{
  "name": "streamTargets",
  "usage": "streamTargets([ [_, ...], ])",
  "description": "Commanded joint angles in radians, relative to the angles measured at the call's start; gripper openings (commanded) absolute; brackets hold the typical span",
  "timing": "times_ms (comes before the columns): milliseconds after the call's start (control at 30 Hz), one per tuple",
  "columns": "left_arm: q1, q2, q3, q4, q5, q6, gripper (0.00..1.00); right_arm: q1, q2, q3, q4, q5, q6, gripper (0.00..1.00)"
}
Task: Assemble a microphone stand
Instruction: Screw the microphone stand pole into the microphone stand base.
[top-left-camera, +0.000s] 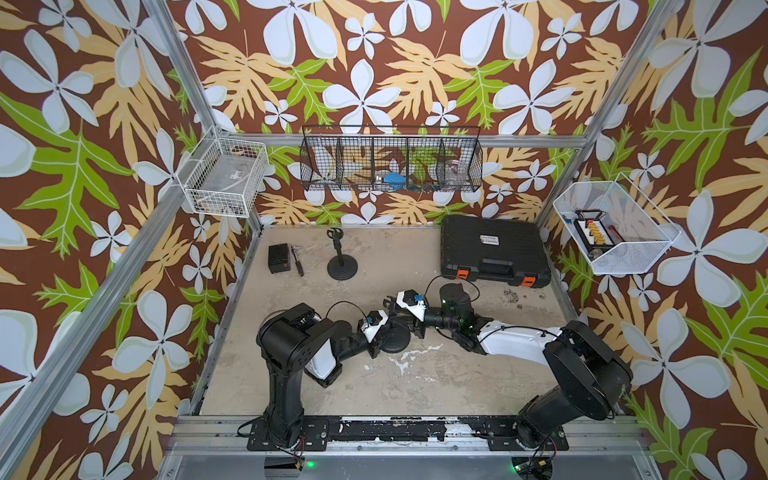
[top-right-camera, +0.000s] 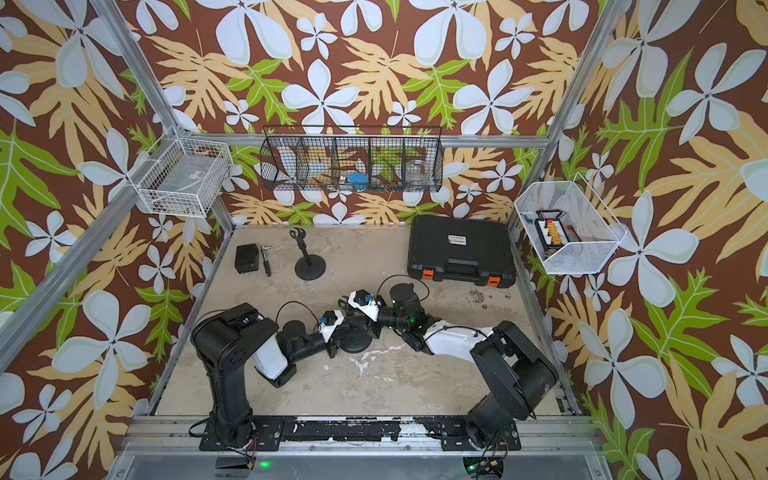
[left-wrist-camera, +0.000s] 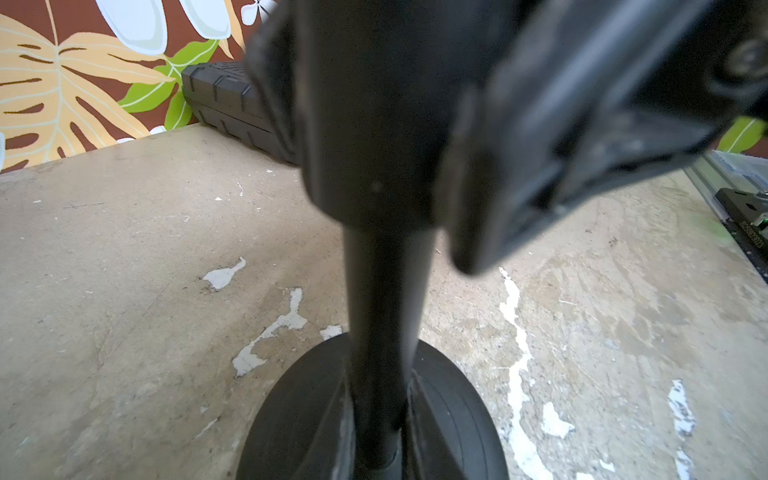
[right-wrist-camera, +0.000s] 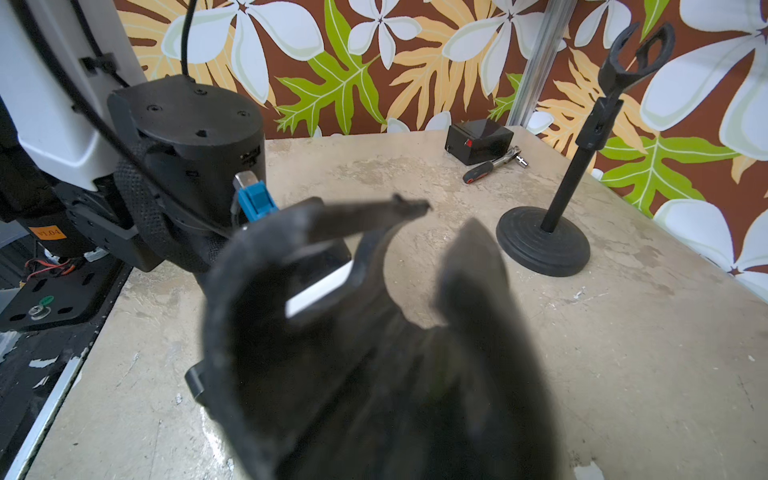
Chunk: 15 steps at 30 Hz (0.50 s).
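Tabletop (top-left-camera: 415, 374) centre: your left gripper (top-left-camera: 379, 343) clamps the pole (left-wrist-camera: 386, 311) low, likely bracing it; right gripper (top-left-camera: 390, 302) at the clip (right-wrist-camera: 332, 374) (can't tell if gripping).

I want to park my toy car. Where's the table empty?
Bare: the back middle, between the upright black microphone stand and the black plastic case; the front strip between the round black base and the metal rail. Crowded: where both robot arms meet, and beside the small black box.
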Motion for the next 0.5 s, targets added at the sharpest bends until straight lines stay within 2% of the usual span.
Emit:
streamTargets([
  [0,0.003,0.003,0.003,-0.036,0.000,-0.002,0.16,0.002,0.005,-0.009,0.056,-0.007,0.028,0.20],
  [133,0.003,-0.003,0.004,-0.039,-0.003,-0.007,0.17,0.024,0.014,-0.054,0.121,0.077,0.065,0.08],
  [233,0.003,-0.012,0.008,-0.054,-0.027,-0.021,0.27,0.069,0.016,-0.077,0.131,0.289,0.078,0.00],
  [333,0.003,-0.024,0.006,-0.055,-0.035,-0.034,0.35,0.109,0.012,-0.114,0.171,0.477,0.153,0.00],
  [467,0.004,-0.047,-0.016,-0.017,-0.033,-0.048,0.37,0.153,-0.004,-0.205,0.288,0.653,0.250,0.00],
])
